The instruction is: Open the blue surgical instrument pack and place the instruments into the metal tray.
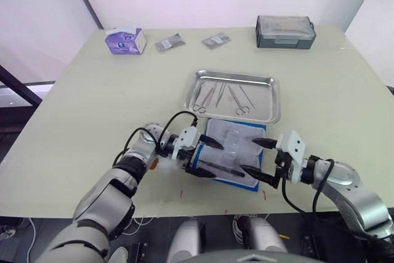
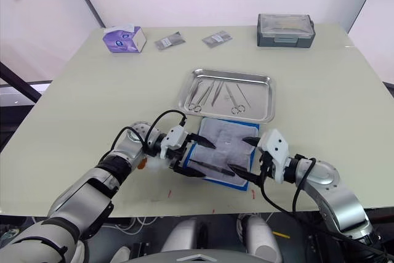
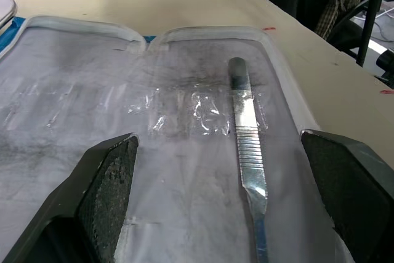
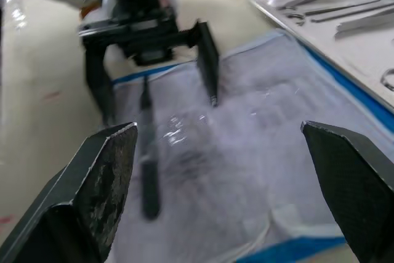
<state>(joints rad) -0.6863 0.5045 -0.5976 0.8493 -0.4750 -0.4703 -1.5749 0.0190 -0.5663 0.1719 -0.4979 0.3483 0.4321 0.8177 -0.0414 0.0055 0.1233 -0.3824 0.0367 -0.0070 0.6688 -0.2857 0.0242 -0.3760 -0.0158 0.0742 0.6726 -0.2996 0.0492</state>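
The blue surgical instrument pack (image 1: 234, 138) lies unfolded just in front of the metal tray (image 1: 275, 100), its whitish lining facing up. One slim dark instrument (image 1: 223, 169) lies along the pack's near edge, and in the left wrist view the same flat ridged handle (image 3: 246, 146) rests on the lining. My left gripper (image 1: 212, 159) is open at the pack's left end, its fingers either side of that instrument's end. My right gripper (image 1: 249, 156) is open over the pack's right part, holding nothing. Several scissors and forceps (image 1: 215, 93) lie in the tray.
A purple tissue box (image 1: 125, 40) stands at the far left. Two small foil packets (image 1: 169, 43) (image 1: 216, 40) lie behind the tray. A grey lidded box (image 1: 285, 31) sits at the far right. Small red marks (image 1: 181, 194) dot the table's front edge.
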